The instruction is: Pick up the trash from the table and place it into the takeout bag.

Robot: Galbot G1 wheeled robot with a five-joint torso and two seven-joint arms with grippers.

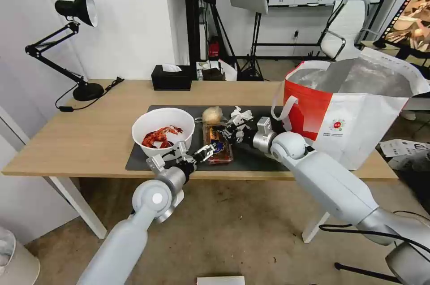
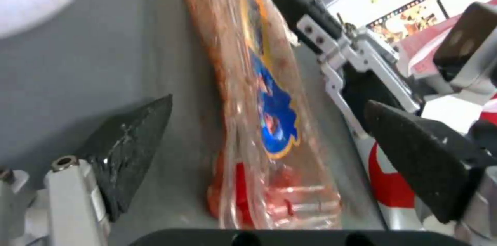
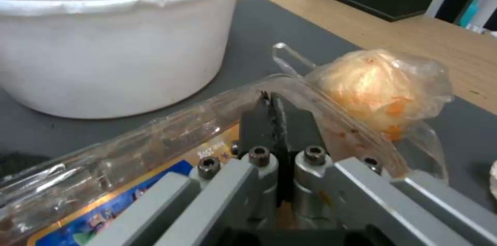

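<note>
Two pincers meet at the clear food tray (image 1: pixel 218 144), which lies on the dark grey mat (image 1: pixel 139 159) near the middle of your tabletop (image 1: pixel 89 128). Your right pincer (image 1: pixel 226 134) is pressed together on the tray's far rim; in the right wrist view the black fingers (image 3: pixel 271 122) are clamped on the clear plastic edge. Your left pincer (image 1: pixel 200 152) sits at the tray's near end with its fingers spread apart, one on each side of the tray, not touching it. The white bowl (image 1: pixel 163 130) holding red crayfish shells stands on the mat just to the left of the tray. The small clear bag with a beige lump (image 1: pixel 212 115) rests just behind the tray. A crumpled white tissue (image 1: pixel 240 116) lies beside it. The white-and-red takeout bag (image 1: pixel 354 110) stands open at the right end of the tabletop.
</note>
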